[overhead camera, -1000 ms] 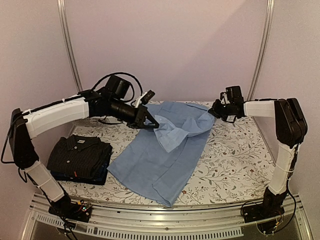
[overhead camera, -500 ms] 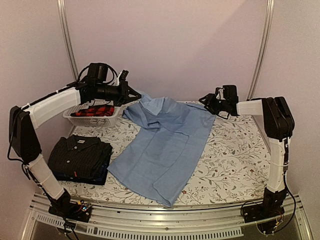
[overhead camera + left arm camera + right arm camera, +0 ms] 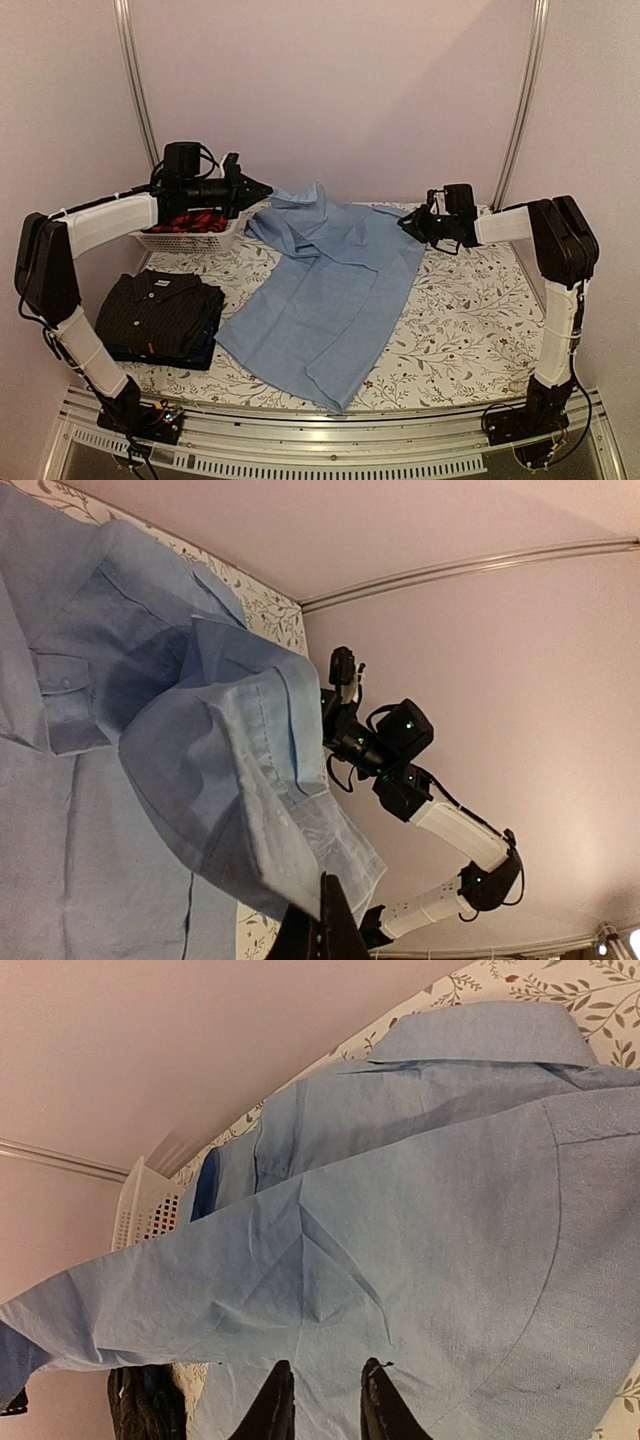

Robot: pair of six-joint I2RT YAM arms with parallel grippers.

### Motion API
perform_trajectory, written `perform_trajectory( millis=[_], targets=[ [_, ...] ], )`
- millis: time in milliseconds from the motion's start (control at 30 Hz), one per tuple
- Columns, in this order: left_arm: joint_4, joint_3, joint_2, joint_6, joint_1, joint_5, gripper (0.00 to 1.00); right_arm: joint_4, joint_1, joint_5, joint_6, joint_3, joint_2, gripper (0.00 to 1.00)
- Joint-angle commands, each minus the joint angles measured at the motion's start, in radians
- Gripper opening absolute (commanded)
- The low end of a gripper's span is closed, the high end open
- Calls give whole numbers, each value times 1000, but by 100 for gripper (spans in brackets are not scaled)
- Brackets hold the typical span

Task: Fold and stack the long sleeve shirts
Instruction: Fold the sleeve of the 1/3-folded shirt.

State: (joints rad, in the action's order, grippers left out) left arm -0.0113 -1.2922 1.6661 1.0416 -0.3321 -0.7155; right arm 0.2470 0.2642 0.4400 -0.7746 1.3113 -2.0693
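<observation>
The light blue shirt (image 3: 330,290) lies spread open across the middle of the table, collar at the back. My left gripper (image 3: 262,188) is raised at the back left, shut on the shirt's sleeve cuff (image 3: 300,850), which hangs from it. My right gripper (image 3: 408,222) is at the shirt's right rear edge; its jaws stand slightly apart just over the cloth (image 3: 420,1220) and hold nothing. The black pinstriped shirt (image 3: 160,305) lies folded at the front left on top of the folded dark navy shirt (image 3: 203,350).
A white lattice basket (image 3: 190,238) with red-and-black checked cloth stands at the back left, under my left arm. The table has a floral cover (image 3: 470,300). Metal frame posts (image 3: 520,100) stand at both back corners.
My left gripper has carried the sleeve from over the shirt's middle back to the rear left and higher, opening the shirt out. My right gripper has moved a little left along the right edge.
</observation>
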Motion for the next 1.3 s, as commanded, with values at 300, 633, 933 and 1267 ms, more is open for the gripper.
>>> perform_trajectory(
  millis=[300, 633, 933, 1267],
  targets=[
    [-36, 190, -92, -76, -119, -241, 0, -19, 46, 13, -127, 185, -247, 1],
    [-222, 450, -119, 38, -232, -351, 0, -82, 47, -34, -160, 268, -318, 0],
    [-441, 537, -150, 306, -341, -255, 2, -174, 47, -82, -123, 262, -249, 4],
    [-753, 716, -65, 575, -440, -130, 0, -301, 46, -160, -10, 100, -1, 18]
  ],
)
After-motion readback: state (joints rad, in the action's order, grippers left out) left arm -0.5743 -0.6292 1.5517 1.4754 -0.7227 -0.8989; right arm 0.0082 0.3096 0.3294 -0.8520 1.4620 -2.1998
